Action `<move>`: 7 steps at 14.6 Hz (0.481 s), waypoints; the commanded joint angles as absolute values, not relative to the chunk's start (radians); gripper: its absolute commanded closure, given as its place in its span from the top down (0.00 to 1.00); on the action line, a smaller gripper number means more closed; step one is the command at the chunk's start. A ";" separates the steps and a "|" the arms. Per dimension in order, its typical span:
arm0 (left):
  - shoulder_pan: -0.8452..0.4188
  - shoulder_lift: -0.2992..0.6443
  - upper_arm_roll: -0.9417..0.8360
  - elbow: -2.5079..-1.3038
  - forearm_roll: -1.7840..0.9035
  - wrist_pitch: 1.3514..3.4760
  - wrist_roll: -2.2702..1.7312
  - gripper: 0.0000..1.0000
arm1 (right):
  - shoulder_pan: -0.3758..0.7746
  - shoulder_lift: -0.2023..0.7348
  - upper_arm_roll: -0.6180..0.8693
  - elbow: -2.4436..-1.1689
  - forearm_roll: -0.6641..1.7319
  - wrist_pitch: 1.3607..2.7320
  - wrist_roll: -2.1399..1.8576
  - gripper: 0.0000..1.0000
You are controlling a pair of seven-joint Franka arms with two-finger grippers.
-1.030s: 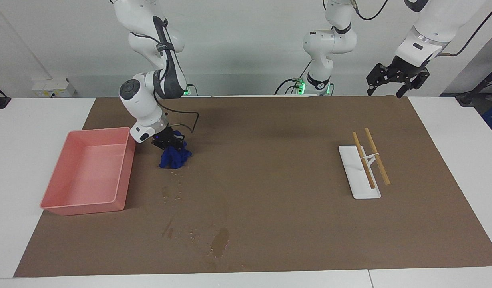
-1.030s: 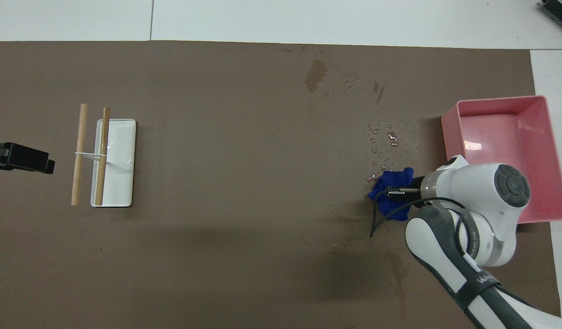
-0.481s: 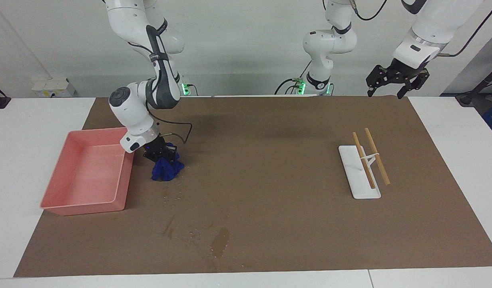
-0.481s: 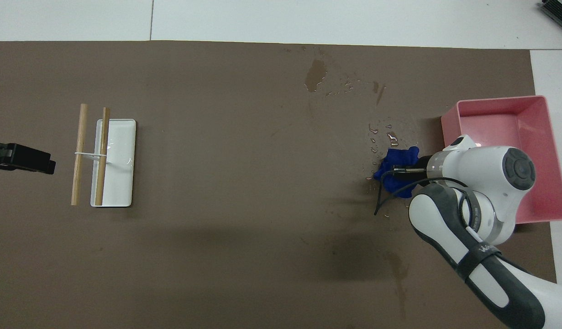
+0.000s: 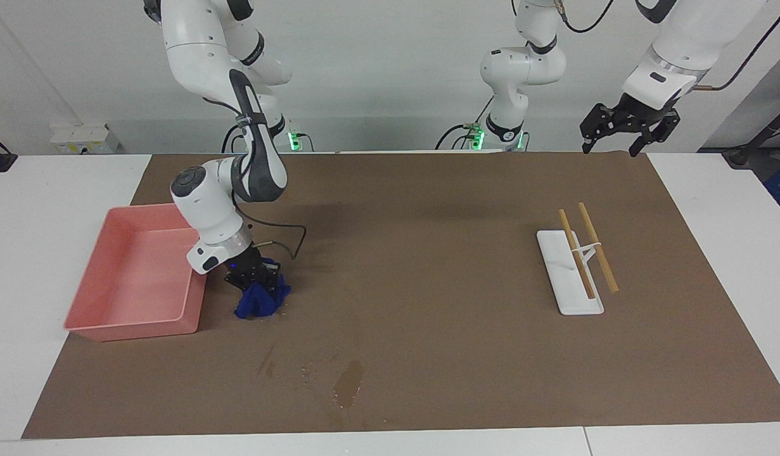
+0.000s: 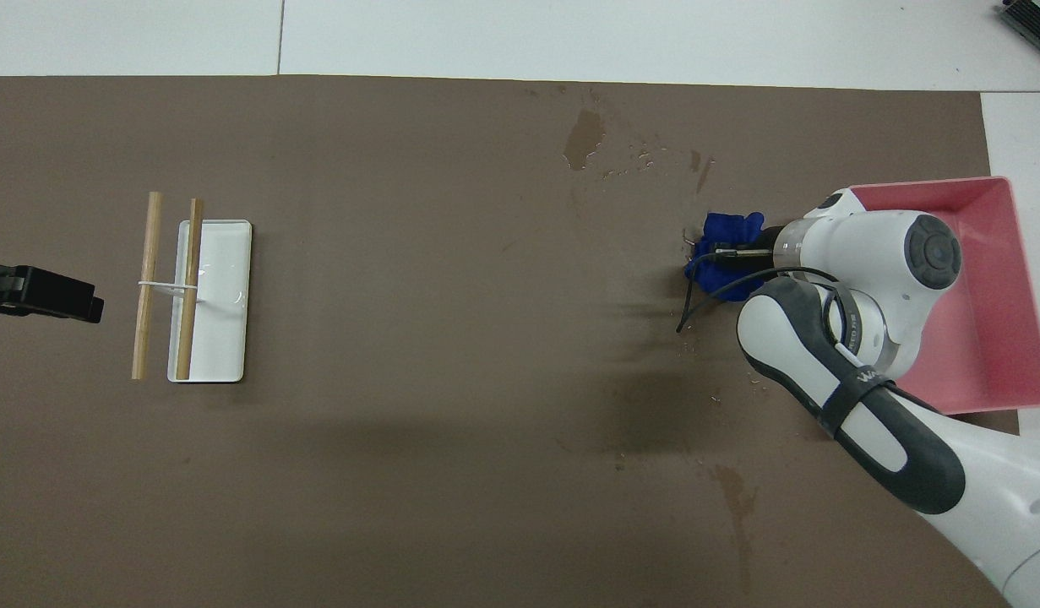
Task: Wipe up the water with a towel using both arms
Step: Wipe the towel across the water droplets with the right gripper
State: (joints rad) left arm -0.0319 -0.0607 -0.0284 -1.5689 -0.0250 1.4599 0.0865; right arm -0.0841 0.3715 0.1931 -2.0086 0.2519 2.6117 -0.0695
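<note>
My right gripper is shut on the blue towel and presses it on the brown mat beside the pink tray. In the overhead view the towel pokes out from under the gripper. The water shows as a darker blotch and a thin streak with droplets, farther from the robots than the towel; the blotch shows in the overhead view too. My left gripper waits open in the air over the mat's edge at the left arm's end.
A white rectangular dish with two wooden sticks across it lies toward the left arm's end of the table. The pink tray's wall stands close beside my right wrist.
My right gripper has dragged the towel along the pink tray, away from the robots, over the droplets that lay there. The left arm has not moved.
</note>
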 commanded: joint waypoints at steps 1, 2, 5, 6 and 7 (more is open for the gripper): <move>-0.029 -0.086 -0.031 -1.600 -0.006 1.471 0.089 1.00 | -0.080 0.504 0.199 -1.860 0.216 2.645 -0.087 0.00; -0.031 -0.087 -0.031 -1.600 -0.006 1.471 0.089 1.00 | -0.078 0.515 0.199 -1.833 0.216 2.645 -0.087 0.00; -0.029 -0.086 -0.031 -1.600 -0.006 1.471 0.089 1.00 | -0.066 0.551 0.201 -1.752 0.219 2.663 -0.109 0.00; -0.029 -0.086 -0.031 -1.600 -0.006 1.473 0.089 1.00 | -0.052 0.569 0.201 -1.721 0.221 2.706 -0.121 0.00; -0.029 -0.086 -0.031 -1.600 -0.006 1.471 0.089 1.00 | -0.051 0.583 0.201 -1.701 0.221 2.741 -0.127 0.00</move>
State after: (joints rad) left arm -0.0319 -0.0608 -0.0284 -1.5693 -0.0250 1.4599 0.0865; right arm -0.0602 0.5248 0.1966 -1.7875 0.2435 2.6870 -0.1050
